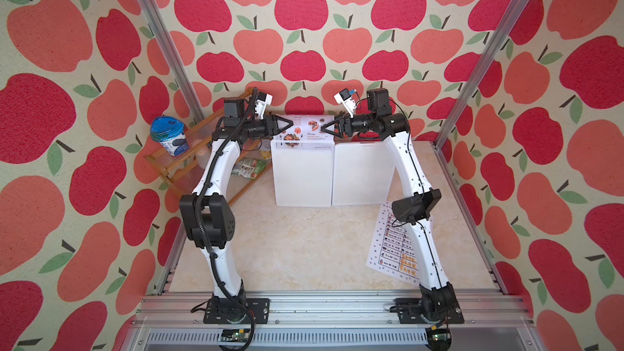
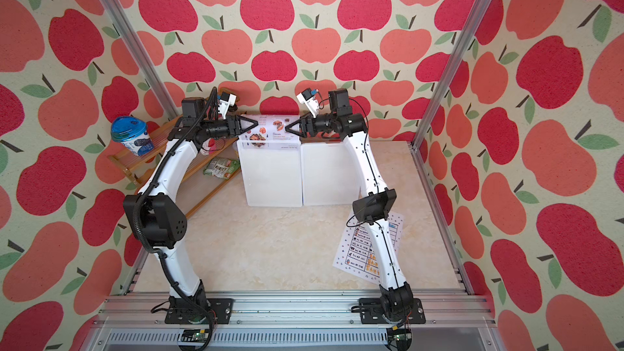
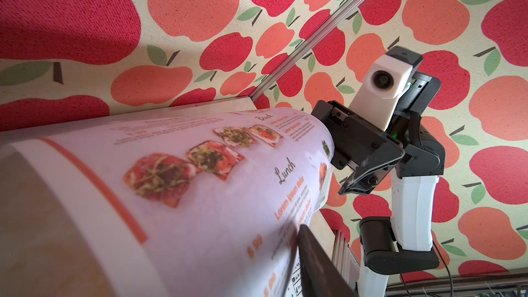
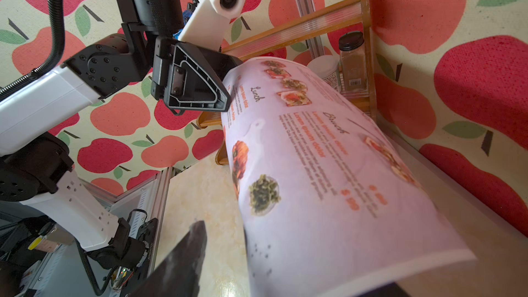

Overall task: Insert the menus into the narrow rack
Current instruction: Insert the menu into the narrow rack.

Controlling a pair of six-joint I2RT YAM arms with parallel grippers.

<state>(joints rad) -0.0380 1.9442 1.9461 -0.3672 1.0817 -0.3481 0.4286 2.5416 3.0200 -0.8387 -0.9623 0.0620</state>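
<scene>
food menu point(image 1: 305, 130) sits bowed in the white rack point(image 1: 302, 180), right claw point(image 1: 323, 127) open at its edge, can't tell whether left claw point(image 1: 290, 125) grips.

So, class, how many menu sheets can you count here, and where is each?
2. The food-photo menu stands curled, partly in the white rack at the back; the grid-printed menu lies flat on the table beneath the right arm. Others could be hidden.
</scene>
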